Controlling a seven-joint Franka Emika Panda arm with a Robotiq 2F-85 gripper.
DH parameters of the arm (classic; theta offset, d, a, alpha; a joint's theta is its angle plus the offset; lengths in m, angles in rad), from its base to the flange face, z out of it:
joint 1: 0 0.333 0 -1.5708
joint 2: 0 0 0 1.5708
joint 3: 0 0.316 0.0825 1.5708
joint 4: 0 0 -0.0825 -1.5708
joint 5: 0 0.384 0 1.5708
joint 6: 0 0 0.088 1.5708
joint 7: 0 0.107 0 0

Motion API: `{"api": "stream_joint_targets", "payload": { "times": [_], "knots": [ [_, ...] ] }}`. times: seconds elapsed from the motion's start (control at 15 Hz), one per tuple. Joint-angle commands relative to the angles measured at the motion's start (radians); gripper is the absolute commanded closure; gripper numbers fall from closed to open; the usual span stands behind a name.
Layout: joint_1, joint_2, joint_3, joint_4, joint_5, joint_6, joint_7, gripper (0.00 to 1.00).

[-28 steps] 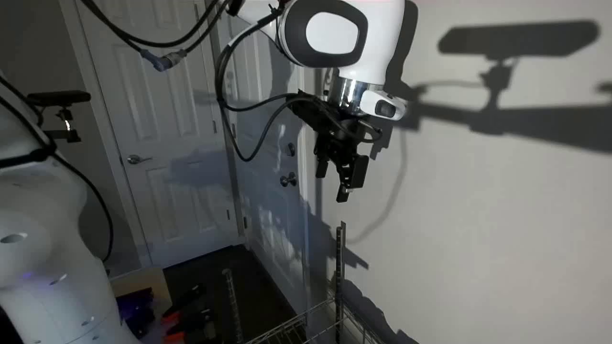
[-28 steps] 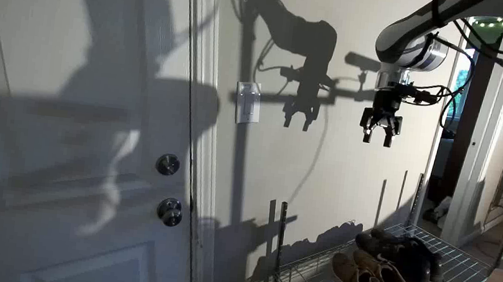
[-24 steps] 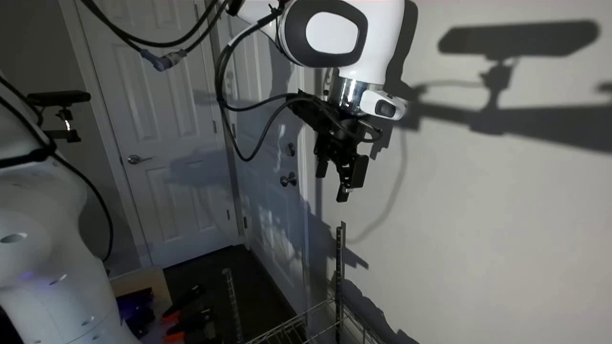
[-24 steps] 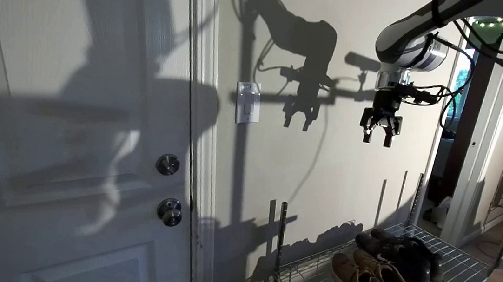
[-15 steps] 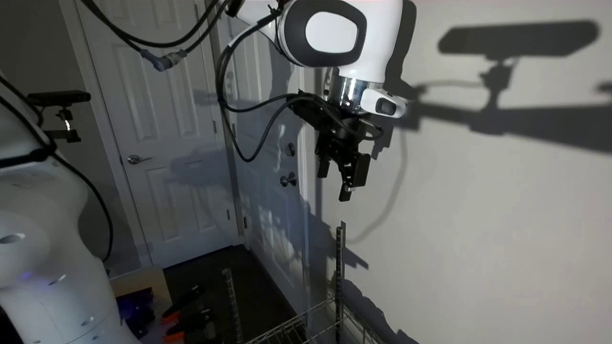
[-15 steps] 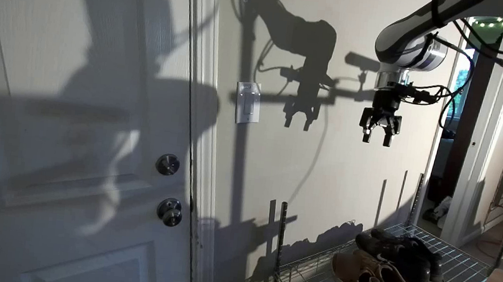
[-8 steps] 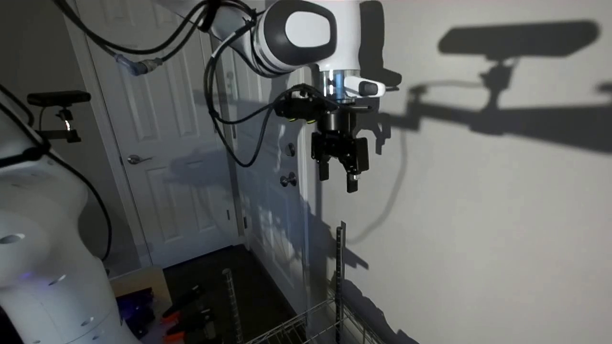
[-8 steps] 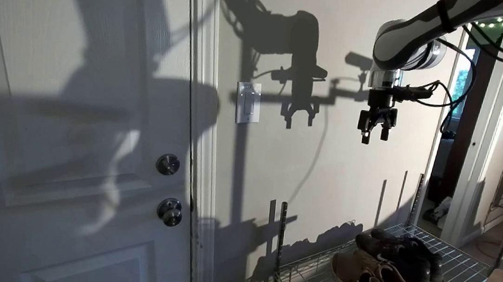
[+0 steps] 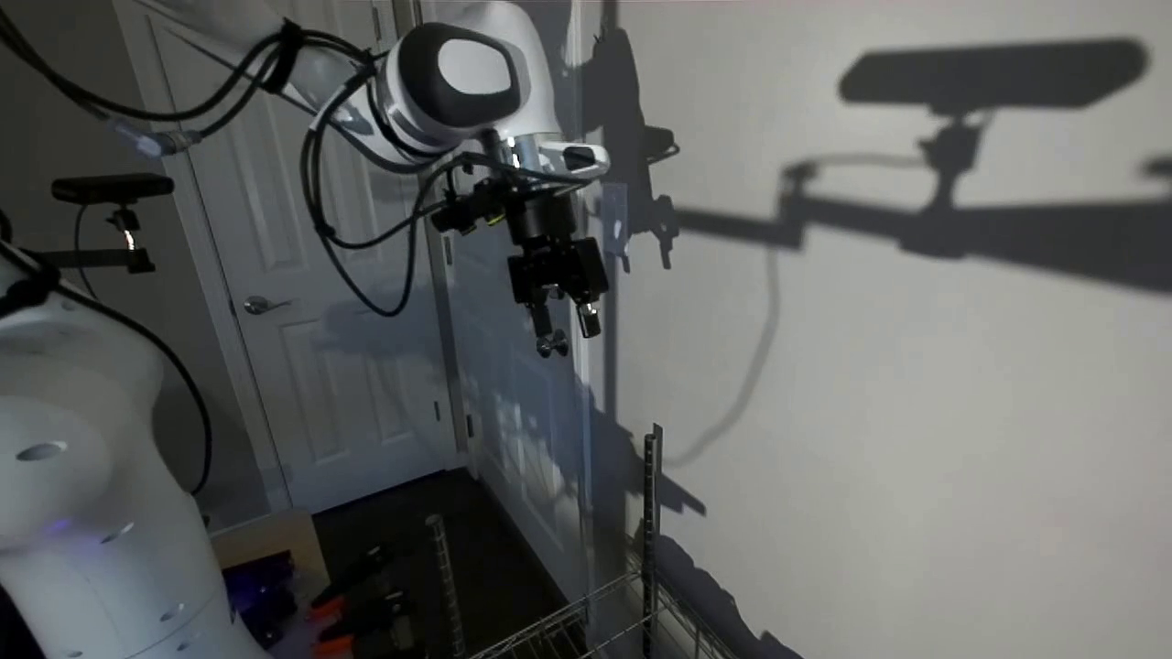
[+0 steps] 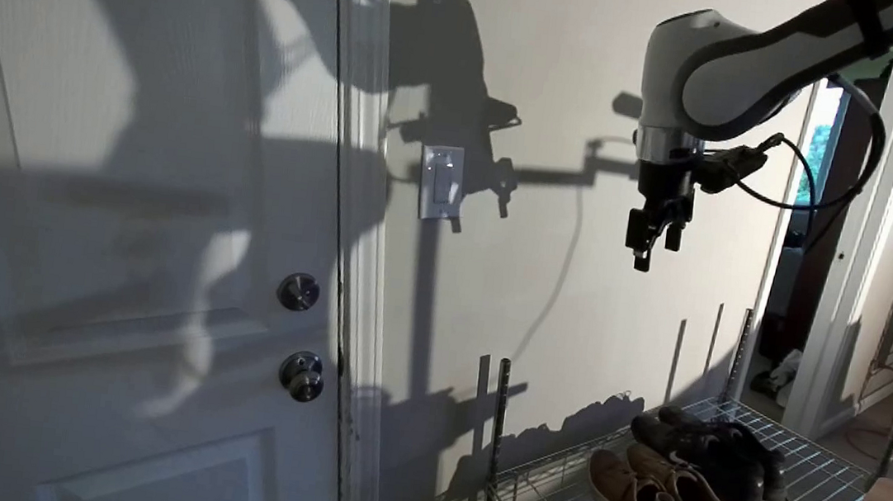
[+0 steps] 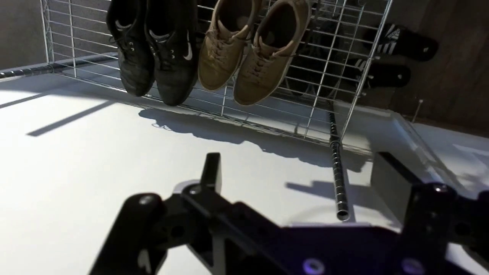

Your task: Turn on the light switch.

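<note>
Fingers [image 9: 589, 322] spread wide, nothing between them, tips aimed downward, and there's the rocker light switch [image 10: 442, 184], up on the wall [image 10: 613, 326], higher than the wire bench [image 10: 814, 463] and past its wall-side corner nearest the panelled door [image 10: 123, 250]. No touch; this looks like the approach, with the whole press to come.

Careful: the arm [image 10: 721, 88] throws a shadow [image 10: 449, 68] all round the white wall plate [image 10: 440, 211], so steer by the fingers themselves, never by that dark outline. How far they hang from the wall, and which end of the switch turns it on, I can't call from these angles, so a slow run-in makes sense.

The play I'd make: bring the fingers together into one firm tip, turn them from downward to wall-facing, square up to the switch, then push. Go for one end, lightly and straight; the middle may do nothing.

Mind the grooved metal post [image 10: 500, 422] standing at that corner of the bench; crossing high along the wall-side edge should clear it. Those looped cables [image 9: 320, 225] could tug during the turn, so rotate gently. And the wrist view gives the bench and its tan lace-up shoes [image 11: 263, 65] rather than the switch, so aim from an exterior view.
</note>
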Motion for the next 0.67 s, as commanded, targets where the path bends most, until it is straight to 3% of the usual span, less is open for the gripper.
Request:
{"api": "stream_joint_targets", "payload": {
  "times": [0.0,0.4,0.6],
  "knots": [
    [0.084,-0.098,0.057,-0.092,0.065,-0.005,0.036,0.00],
    [0.215,-0.142,0.129,-0.133,0.159,0.038,0.028,0.00],
    [0.272,-0.186,0.156,-0.160,0.159,0.150,0.003,0.00]
  ]
}}
